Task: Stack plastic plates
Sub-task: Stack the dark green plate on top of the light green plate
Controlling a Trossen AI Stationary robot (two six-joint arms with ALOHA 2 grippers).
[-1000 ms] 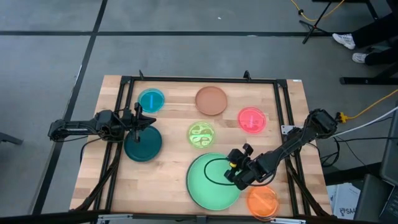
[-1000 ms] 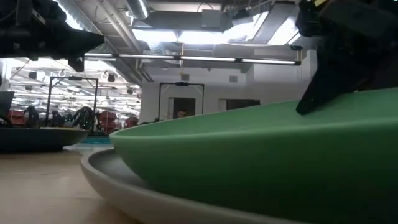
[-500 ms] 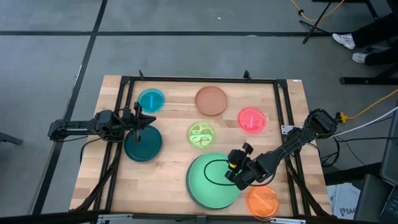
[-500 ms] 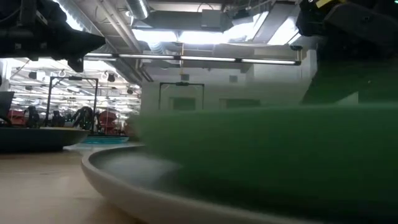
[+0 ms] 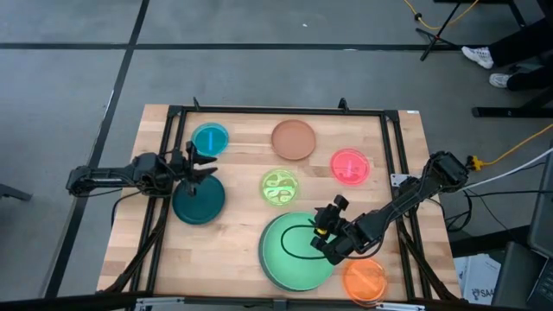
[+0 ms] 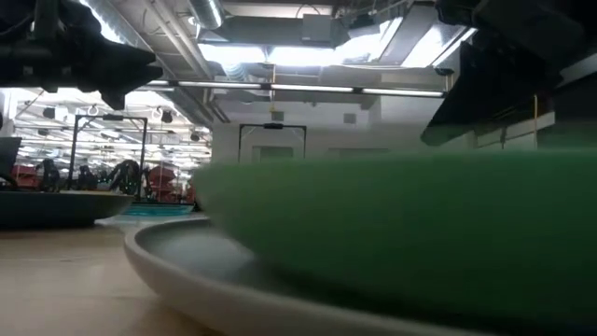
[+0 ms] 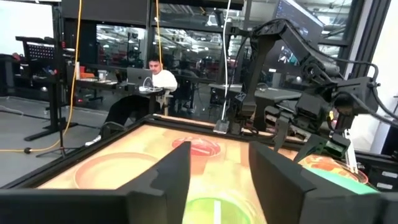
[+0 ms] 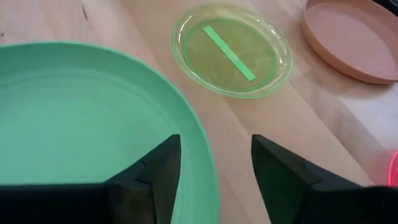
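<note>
Where the pale wooden bench (image 5: 242, 155) sits inside its black metal frame, grey floor crossed by dark lines surrounds it; the low view looks past it into a long hall with ceiling lights and a dark doorway, and the left wrist view shows a person seated at a desk beyond the bench.

Seven plates show from above, with a grey one visible in the low view; the cyan plate (image 5: 210, 138), brown plate (image 5: 294, 139) and pink plate (image 5: 350, 165) lie along the far side, well apart; the lime-patterned plate (image 5: 279, 186) lies near the middle; the dark teal plate (image 5: 198, 199) lies toward the left; the orange plate (image 5: 365, 280) lies at the near right edge; the large mint green plate (image 5: 294, 250) lies at the near middle, just beside the orange one, and in the low view it rests inside the grey plate (image 6: 177, 271).

The left arm reaches in level from the left; its left hand (image 5: 195, 164) hangs over the far rim of the dark teal plate, fingers parted and grasping nothing.

The right arm slants in from the right edge; its right hand (image 5: 321, 233) sits over the right rim of the mint green plate; in the right wrist view its fingers (image 8: 280, 171) stand apart, the rim running between them, and I cannot tell whether they touch it.
</note>
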